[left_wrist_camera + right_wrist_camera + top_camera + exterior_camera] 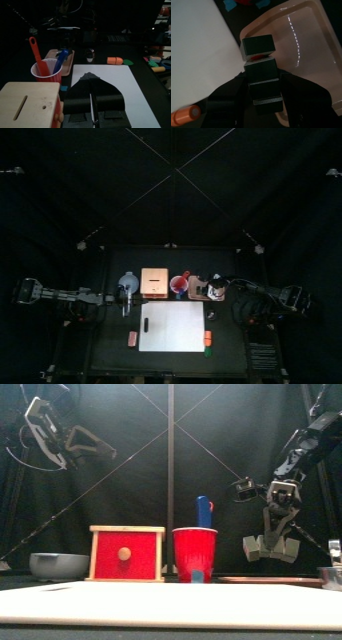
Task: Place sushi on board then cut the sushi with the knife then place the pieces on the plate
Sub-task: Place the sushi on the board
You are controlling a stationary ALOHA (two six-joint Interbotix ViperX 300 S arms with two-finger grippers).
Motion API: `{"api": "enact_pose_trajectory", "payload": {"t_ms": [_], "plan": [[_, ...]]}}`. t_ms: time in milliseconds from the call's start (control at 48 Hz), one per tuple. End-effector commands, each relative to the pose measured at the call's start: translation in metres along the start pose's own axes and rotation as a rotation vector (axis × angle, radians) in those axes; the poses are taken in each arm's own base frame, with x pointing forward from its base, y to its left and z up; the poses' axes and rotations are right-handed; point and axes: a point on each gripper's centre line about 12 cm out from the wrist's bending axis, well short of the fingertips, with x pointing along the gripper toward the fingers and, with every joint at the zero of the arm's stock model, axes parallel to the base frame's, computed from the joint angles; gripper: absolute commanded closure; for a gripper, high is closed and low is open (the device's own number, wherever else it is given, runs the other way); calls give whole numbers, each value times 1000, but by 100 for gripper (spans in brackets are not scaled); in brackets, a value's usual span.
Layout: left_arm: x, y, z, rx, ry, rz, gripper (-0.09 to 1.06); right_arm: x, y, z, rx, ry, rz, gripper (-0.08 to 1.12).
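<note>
My right gripper (263,84) is shut on a toy sushi roll (259,67) of dark blocks with a red seam between two of them. It hangs over the edge of the pink tray (301,40), next to the white board (198,45). In the front view this gripper (271,547) hangs above the table at the right. The red cup (195,552) holds a blue knife (205,509) and a red knife (33,47). My left gripper (93,109) is shut and empty, held above the white board (174,326) near the wooden box (27,102).
The wooden box with a red drawer (127,554) and a blue-grey bowl (58,565) stand at the back left. An orange toy (115,60) and a green toy (127,62) lie off the board's right edge. Another toy (131,336) lies off its left.
</note>
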Motion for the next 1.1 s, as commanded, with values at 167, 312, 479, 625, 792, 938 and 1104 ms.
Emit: {"api": "enact_pose_trajectory", "payload": {"t_ms": [167, 312, 479, 625, 792, 938, 1104], "plan": [[1, 0, 5, -3, -20, 2, 99, -11, 35, 3, 113, -81, 30, 40], [1, 0, 5, -2, -18, 2, 99, -11, 54, 3, 217, -101, 60, 40], [1, 0, 2, 3, -11, 0, 99, -10, 78, -1, 318, -114, 102, 40], [0, 0, 0, 2, -8, 0, 99, -8, 96, -6, 382, -113, 131, 40], [-1, 0, -3, 3, 5, 0, 99, -1, 115, -12, 425, -88, 134, 40], [-2, 0, -7, 3, 18, 0, 99, 11, 132, -11, 492, -58, 115, 40], [-4, 0, -10, 3, 25, 0, 99, 22, 152, 0, 553, -46, 83, 40]]}}
